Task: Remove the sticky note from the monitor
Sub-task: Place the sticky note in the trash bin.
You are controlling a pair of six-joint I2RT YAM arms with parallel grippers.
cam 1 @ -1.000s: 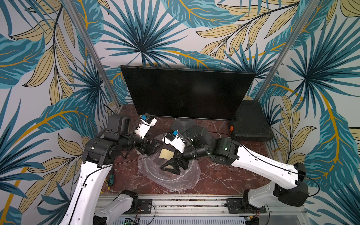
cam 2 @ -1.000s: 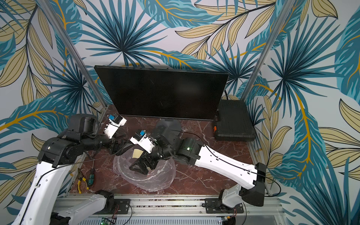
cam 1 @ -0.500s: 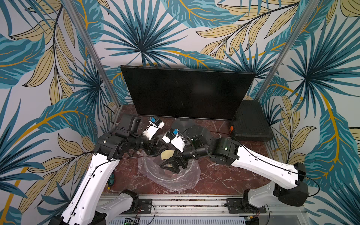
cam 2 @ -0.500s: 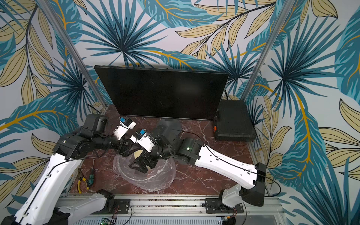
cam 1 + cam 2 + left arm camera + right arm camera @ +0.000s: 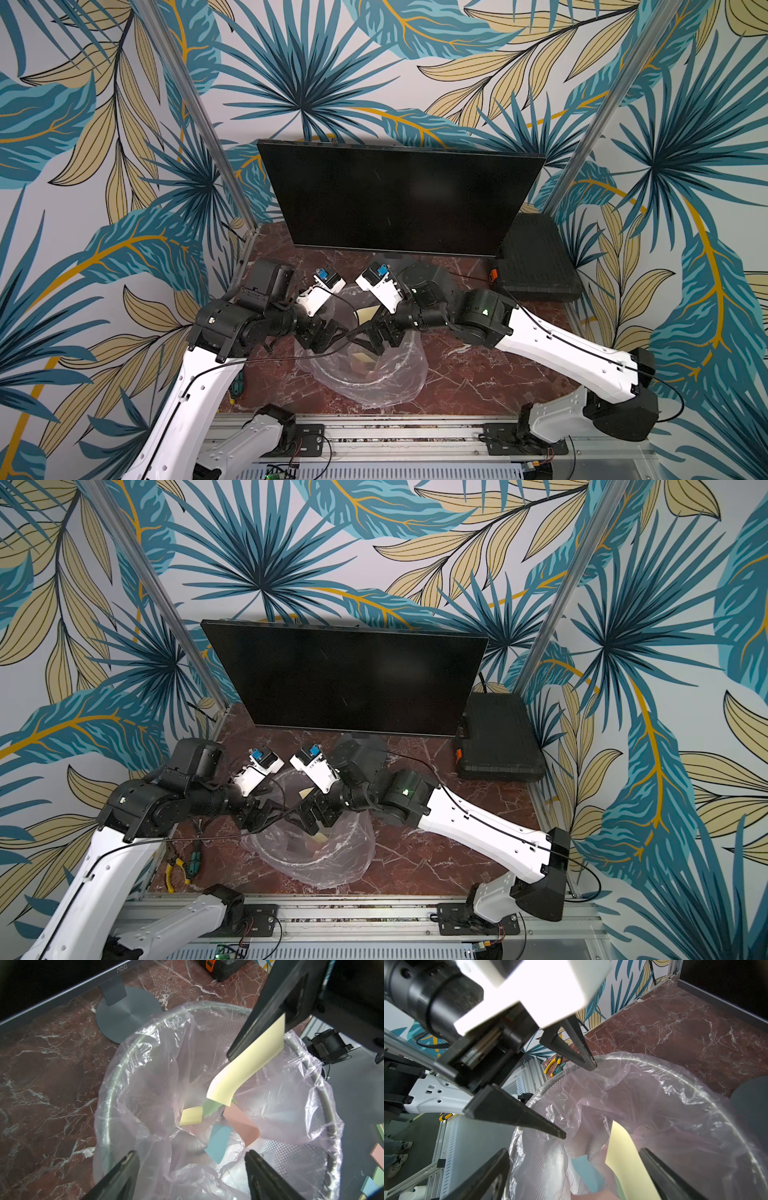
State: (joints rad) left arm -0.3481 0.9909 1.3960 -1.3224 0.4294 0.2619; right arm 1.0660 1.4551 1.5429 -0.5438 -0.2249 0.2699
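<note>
Pale yellow paper, the note [image 5: 248, 1059], hangs over the bin [image 5: 111, 1093] and is not on the monitor [image 5: 399, 199], whose black screen shows bare in both top views. The note sticks by its upper part to the inner face of one finger [image 5: 268, 1009] of the right gripper [image 5: 574, 1150]. Its lower end curls free above the mouth of the bin. The jaws of this gripper stand wide apart, so nothing is squeezed between them, and the paper only clings to that one finger. The left gripper [image 5: 191, 1152] is just to the left of it, also above the bin, with its jaws spread and nothing between them. The two grippers face each other closely, but I cannot tell if they touch.

The bin is of metal mesh, with a clear plastic liner [image 5: 386, 386] folded over its rim. It stands on the red marble table [image 5: 478, 374], near and in the middle, just in front of the round grey base [image 5: 128, 1014] of the monitor. At its bottom lie a yellow slip [image 5: 191, 1115], a green slip [image 5: 209, 1108], a pink slip [image 5: 243, 1126] and a blue slip [image 5: 218, 1142].

The monitor stands upright at the far side of the table. A black ribbed case [image 5: 536, 257] lies at the far right, beside the monitor's right edge. Pliers [image 5: 170, 870] with yellow handles lie at the near left edge of the table.
</note>
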